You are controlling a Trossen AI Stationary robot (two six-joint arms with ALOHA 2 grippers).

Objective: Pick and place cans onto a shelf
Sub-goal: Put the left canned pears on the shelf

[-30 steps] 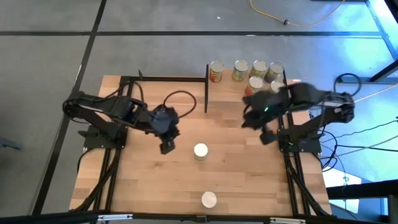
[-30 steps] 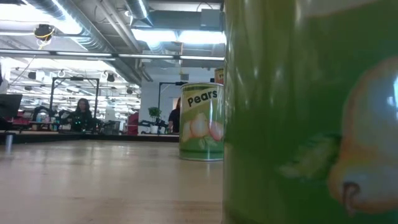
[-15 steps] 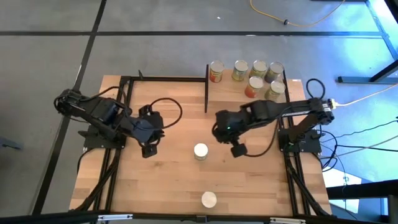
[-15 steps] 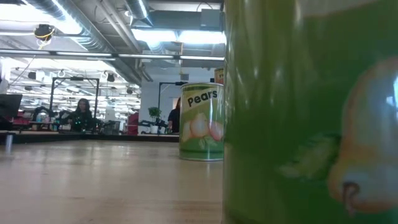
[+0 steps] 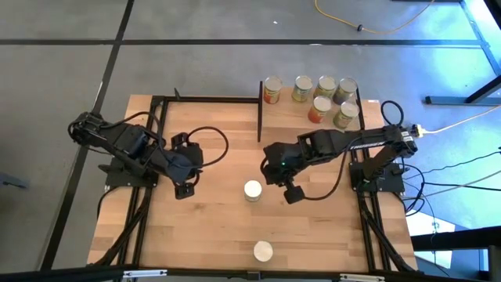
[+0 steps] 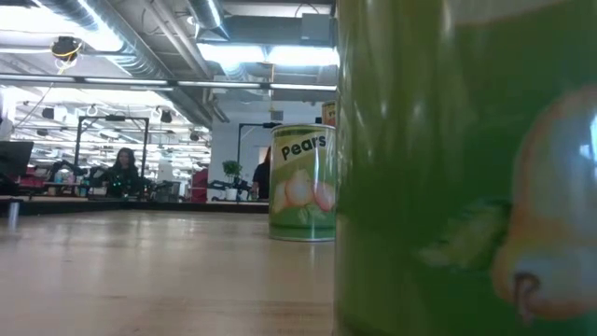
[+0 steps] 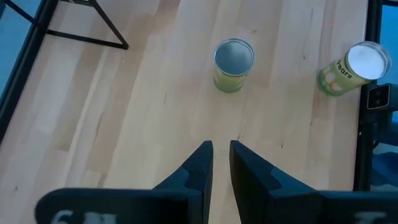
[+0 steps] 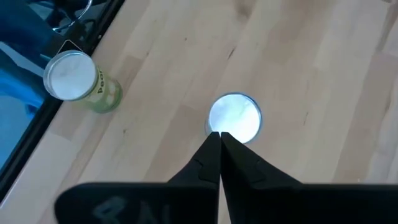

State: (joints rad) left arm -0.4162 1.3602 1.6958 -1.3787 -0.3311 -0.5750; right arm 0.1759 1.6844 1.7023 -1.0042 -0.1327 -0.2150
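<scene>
Six cans [image 5: 313, 95] stand grouped on the shelf [image 5: 286, 117] at the table's far edge, beside its black upright panel [image 5: 260, 111], while a green pear can [image 5: 252, 190] stands mid-table and another [image 5: 262, 251] sits near the front edge. The right gripper [image 8: 219, 138] hangs just beside and above the mid-table can, fingers pressed together and holding nothing. The left gripper [image 7: 216, 149] hovers over bare wood on the left side, well apart from both cans, its fingers narrowly parted and empty.
</scene>
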